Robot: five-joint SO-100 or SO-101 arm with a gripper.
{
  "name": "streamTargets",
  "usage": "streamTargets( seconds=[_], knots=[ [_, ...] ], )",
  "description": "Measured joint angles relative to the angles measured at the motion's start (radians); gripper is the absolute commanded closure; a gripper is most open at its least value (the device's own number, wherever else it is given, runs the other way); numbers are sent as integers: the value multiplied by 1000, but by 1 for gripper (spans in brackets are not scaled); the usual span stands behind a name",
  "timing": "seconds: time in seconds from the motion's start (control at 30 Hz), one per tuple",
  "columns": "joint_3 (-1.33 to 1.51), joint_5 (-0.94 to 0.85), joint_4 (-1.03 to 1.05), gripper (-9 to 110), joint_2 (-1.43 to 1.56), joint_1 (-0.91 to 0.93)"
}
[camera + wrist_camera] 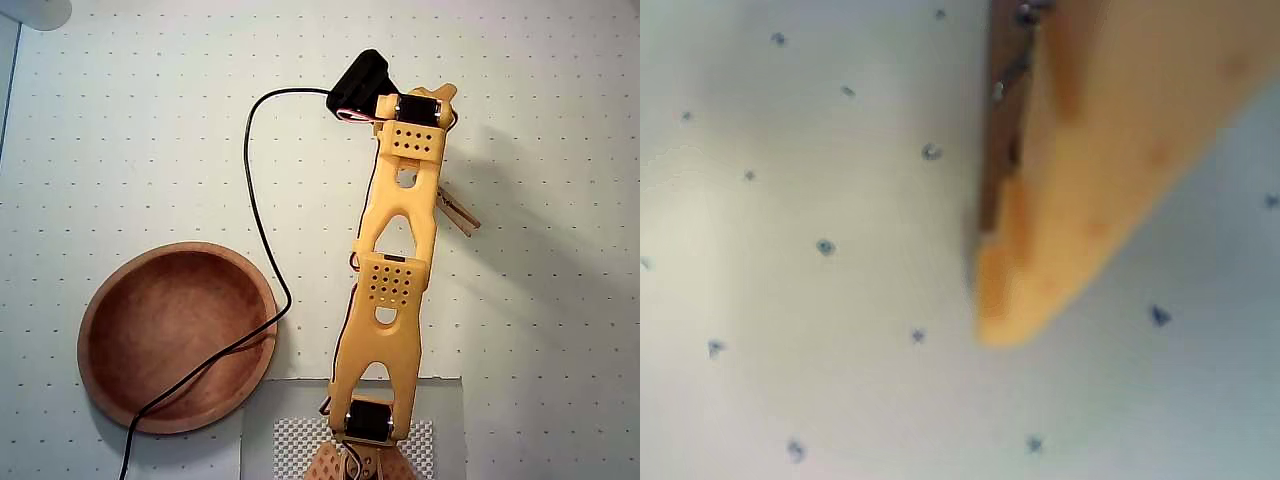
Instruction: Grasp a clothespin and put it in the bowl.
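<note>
The white table (120, 150), printed with a regular grid of small dark dots, fills both views. On it, in the overhead view, the yellow plastic arm (395, 290) reaches from its base at the bottom edge up toward the top of the picture, its base standing on a pale translucent mat (445, 420) with a perforated patch. The large round reddish-brown wooden bowl (100, 320) sits at the lower left, well apart from the arm's far end, and holds nothing but its own smooth grain. A thin black cable (252, 200) runs from the black camera block (358, 85) on the wrist, curves down across the table, crosses the bowl's right rim and leaves at the bottom edge.

The small light-tan wooden clothespin (458, 210) lies on the table just to the right of the arm's upper link in the overhead view, slanting down to the right, partly hidden under the arm.

The fingers (990, 280) are covered by the wrist from above. The wrist view shows only one blurred yellow finger tip close over the dotted table, with a dark brown strip along its left edge; I cannot tell whether the fingers are spread or closed, or whether they touch the clothespin.
</note>
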Motion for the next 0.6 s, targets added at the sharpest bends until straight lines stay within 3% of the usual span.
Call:
streamTargets(
  seconds=[0.6],
  knots=[
    [0,12,0,58,0,8]
  ],
)
